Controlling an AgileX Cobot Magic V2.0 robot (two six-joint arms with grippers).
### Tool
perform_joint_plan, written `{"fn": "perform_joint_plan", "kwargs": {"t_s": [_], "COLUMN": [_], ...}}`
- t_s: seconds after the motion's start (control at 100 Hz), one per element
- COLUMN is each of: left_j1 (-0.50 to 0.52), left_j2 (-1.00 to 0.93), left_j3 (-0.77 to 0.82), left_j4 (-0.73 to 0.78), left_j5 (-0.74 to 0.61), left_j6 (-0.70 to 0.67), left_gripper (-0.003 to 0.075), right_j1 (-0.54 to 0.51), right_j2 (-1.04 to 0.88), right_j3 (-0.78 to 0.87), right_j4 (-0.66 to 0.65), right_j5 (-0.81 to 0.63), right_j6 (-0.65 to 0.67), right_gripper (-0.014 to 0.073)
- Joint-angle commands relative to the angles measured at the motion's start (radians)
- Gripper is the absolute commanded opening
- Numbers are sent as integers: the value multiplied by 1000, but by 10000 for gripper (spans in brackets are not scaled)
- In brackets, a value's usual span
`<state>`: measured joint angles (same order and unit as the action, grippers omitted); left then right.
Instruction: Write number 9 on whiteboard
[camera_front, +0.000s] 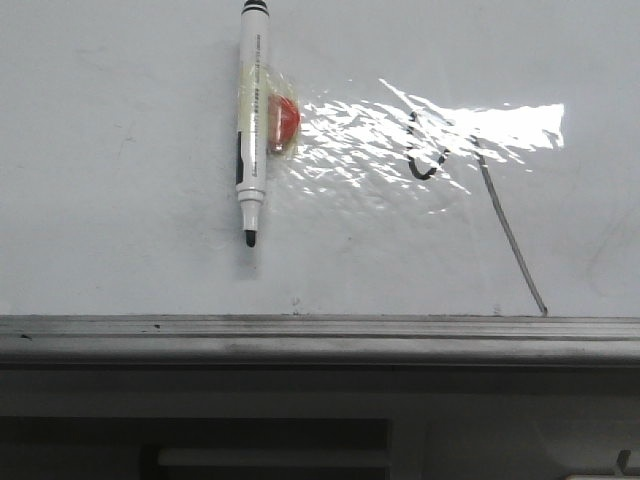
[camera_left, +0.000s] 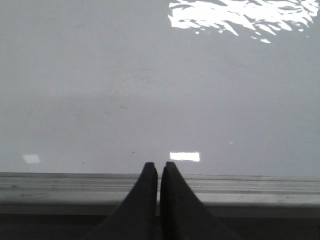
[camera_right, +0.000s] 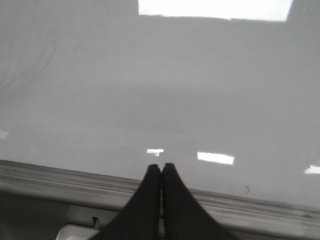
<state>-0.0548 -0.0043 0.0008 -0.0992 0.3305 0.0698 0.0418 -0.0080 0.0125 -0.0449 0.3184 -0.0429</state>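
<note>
While both arms are waiting at the near edge, the left claw (camera_left: 159, 167) is showing its fingers pressed together and gripping nothing, and the right claw (camera_right: 161, 169) is doing the same. The whiteboard (camera_front: 120, 220) is lying flat, its grey rail (camera_front: 320, 335) running along the near side. The number 9 (camera_front: 470, 190) is sitting right of centre under the glare, its long stroke slanting toward the rail. A marker (camera_front: 251, 130) is lying uncapped to its left, tip pointing near, beside a red piece (camera_front: 284, 121).
</note>
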Motion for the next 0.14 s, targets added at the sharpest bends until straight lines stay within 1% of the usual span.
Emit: {"fn": "perform_joint_plan", "kwargs": {"t_s": [0.0, 0.13], "left_j1": [2, 2], "left_j2": [-21, -21], "left_j3": [18, 18], "left_j4": [-1, -1], "left_j5": [-53, -53], "left_j6": [-11, -11], "left_gripper": [-20, -20], "right_j1": [-6, -6], "right_j2": [-19, -19], "right_j3": [27, 27], "right_j4": [-20, -20], "right_j5": [-24, -24], "right_j6": [1, 1], "right_gripper": [-61, -61]}}
